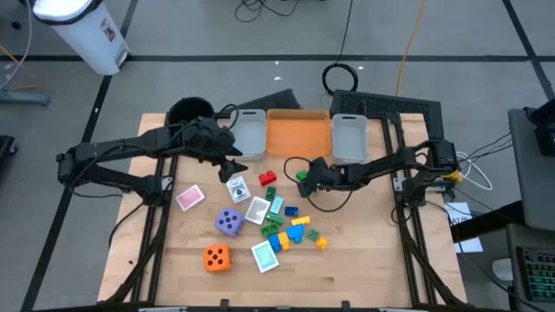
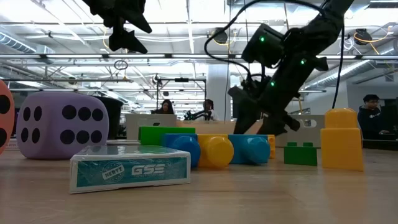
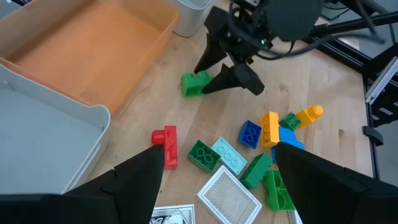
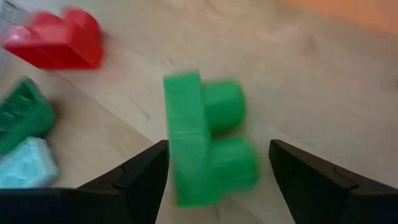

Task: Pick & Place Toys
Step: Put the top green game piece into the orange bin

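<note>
A green brick lies on its side on the wooden table, just in front of the orange bin. My right gripper is low over it, open, one finger on either side and neither touching it; the left wrist view shows the same green brick under my right gripper. My left gripper hangs open and holds nothing, higher up near the left grey bin. A red brick, cards, more bricks, a purple die and an orange die lie on the table.
Three bins stand in a row at the far edge: grey, orange, and a second grey bin. A round black pot stands at the far left corner. A pile of bricks and a teal card box lie toward the near edge.
</note>
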### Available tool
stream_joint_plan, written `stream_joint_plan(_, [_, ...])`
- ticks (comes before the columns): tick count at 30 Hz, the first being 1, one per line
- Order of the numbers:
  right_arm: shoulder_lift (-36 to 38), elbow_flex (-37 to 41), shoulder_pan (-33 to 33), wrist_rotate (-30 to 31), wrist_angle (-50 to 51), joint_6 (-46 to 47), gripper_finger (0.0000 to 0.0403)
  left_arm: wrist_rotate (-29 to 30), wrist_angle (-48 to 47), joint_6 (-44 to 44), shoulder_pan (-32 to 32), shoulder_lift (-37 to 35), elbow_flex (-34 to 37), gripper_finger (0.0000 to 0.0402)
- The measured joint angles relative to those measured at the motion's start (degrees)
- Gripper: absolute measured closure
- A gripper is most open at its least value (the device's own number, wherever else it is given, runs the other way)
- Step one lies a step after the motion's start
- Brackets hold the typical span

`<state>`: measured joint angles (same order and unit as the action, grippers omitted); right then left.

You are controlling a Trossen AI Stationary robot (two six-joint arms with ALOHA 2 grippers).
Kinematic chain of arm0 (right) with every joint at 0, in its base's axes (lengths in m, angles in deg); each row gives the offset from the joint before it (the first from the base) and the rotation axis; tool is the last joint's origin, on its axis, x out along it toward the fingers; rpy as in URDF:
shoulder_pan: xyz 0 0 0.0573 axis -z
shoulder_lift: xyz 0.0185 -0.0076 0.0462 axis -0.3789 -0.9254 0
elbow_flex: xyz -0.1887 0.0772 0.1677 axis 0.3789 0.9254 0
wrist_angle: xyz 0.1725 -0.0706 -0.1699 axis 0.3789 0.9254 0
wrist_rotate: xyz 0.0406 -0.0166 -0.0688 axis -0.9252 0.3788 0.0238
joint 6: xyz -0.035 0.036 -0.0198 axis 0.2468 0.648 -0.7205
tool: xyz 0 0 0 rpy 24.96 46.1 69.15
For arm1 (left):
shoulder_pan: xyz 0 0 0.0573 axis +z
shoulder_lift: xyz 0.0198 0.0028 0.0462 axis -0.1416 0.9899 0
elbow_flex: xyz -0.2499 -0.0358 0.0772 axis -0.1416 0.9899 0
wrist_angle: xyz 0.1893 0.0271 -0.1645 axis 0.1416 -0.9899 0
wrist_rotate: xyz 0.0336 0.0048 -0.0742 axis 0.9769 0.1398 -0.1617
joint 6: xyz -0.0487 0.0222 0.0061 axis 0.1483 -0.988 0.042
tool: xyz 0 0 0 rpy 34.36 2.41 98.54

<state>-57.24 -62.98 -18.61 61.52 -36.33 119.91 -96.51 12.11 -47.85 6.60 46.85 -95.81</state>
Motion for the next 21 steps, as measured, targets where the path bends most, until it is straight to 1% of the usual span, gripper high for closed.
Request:
stream_joint_plan(6, [-0.48, -0.03, -0.01, 0.10, -0.87, -0.56, 0.0138, 0.00, -0.01, 0.02, 0.00, 0.00, 0.00, 0.0091])
stream_joint_plan(9, [-0.48, -0.03, 0.10, 0.13, -0.53, -1.22, 0.0146, 0.00, -0.02, 0.04, 0.00, 0.00, 0.00, 0.0091])
stream_joint_plan(12, [-0.48, -0.03, 0.10, 0.24, 0.02, -1.18, 0.0170, 0.00, -0.02, 0.04, 0.00, 0.00, 0.00, 0.0091])
stream_joint_plan(18, [-0.48, -0.03, 0.10, 0.20, 0.07, -1.89, 0.0241, 0.00, -0.02, 0.08, 0.00, 0.00, 0.00, 0.0092])
stream_joint_plan(21, [-0.43, -0.04, 0.10, 0.25, -0.20, -2.88, 0.0267, 0.00, -0.02, 0.06, 0.00, 0.00, 0.00, 0.0092])
